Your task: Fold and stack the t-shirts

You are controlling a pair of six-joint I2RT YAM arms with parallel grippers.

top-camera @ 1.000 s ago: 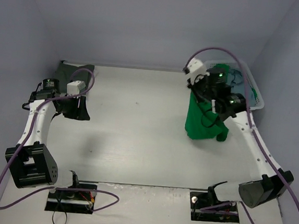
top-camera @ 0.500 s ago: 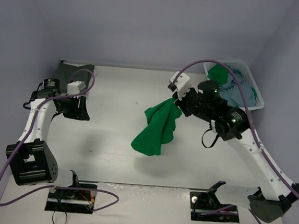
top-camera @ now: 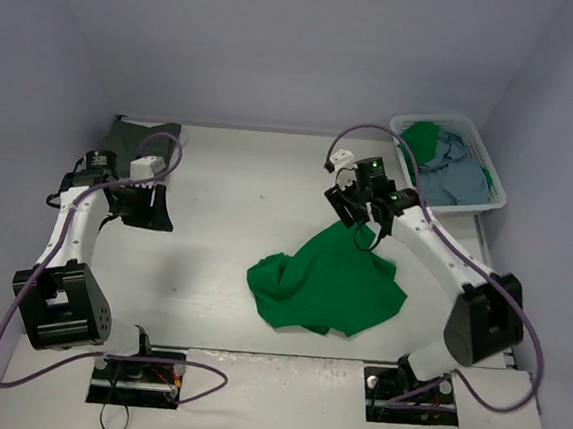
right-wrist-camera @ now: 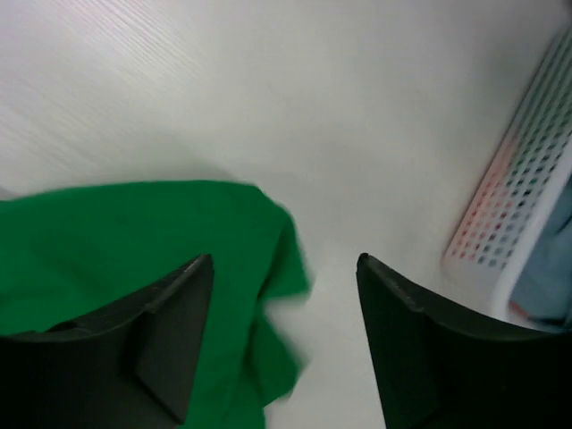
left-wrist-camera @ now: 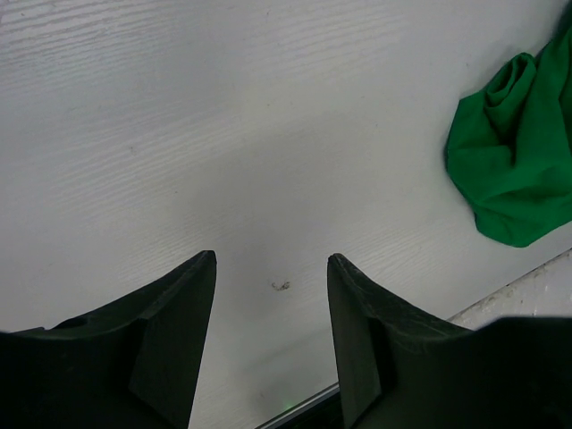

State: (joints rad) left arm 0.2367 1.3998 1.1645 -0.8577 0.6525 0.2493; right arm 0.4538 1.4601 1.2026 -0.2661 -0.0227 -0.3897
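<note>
White table (top-camera: 228,199), crumpled green t-shirt (top-camera: 326,283); right tool (right-wrist-camera: 284,261) spread wide above it

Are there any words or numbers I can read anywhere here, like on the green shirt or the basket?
None: no words, numbers or signs can be read in any view.
Green t-shirt: plain cloth, no print showing.
White basket: only rows of holes, no label.
Right arm: a small green light, no lettering to read.
</note>
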